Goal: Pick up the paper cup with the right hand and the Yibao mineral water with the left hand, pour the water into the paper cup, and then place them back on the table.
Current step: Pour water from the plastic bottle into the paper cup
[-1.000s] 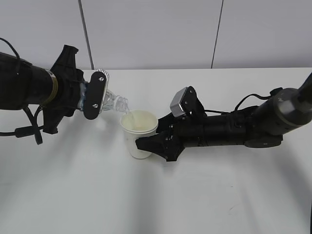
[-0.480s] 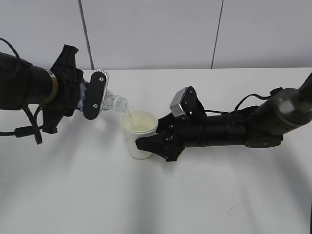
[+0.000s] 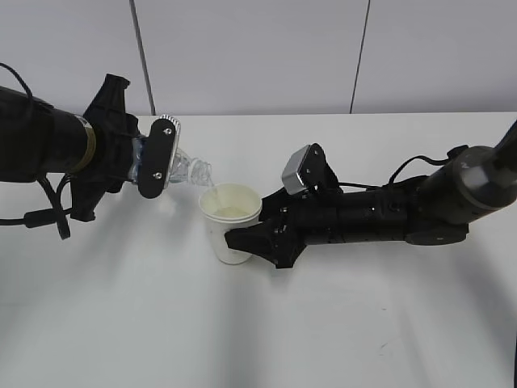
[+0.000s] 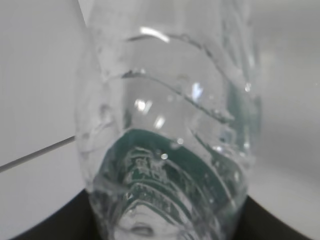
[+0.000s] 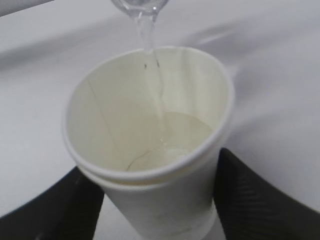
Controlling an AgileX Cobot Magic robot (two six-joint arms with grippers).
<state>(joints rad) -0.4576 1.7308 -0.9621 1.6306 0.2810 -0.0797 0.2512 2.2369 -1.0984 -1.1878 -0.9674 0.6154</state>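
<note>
My left gripper (image 3: pixel 153 162) is shut on the Yibao mineral water (image 3: pixel 190 170), a clear bottle with a green label (image 4: pixel 165 165), and holds it tilted with its mouth over the paper cup (image 3: pixel 231 226). A thin stream of water runs from the bottle mouth (image 5: pixel 142 5) into the cup. My right gripper (image 3: pixel 250 238) is shut on the cream-white paper cup (image 5: pixel 155 150), with one black finger (image 5: pixel 50 210) on each side of it. The cup is upright, just above or on the white table (image 3: pixel 258 323), and holds some water (image 5: pixel 180 132).
The black right arm (image 3: pixel 388 214) lies low across the table from the right. The left arm (image 3: pixel 48 145) reaches in from the left edge. A grey panelled wall (image 3: pixel 258 48) stands behind the table's far edge.
Nothing has visibly moved; the bottle stays tilted and water keeps running into the cup.
</note>
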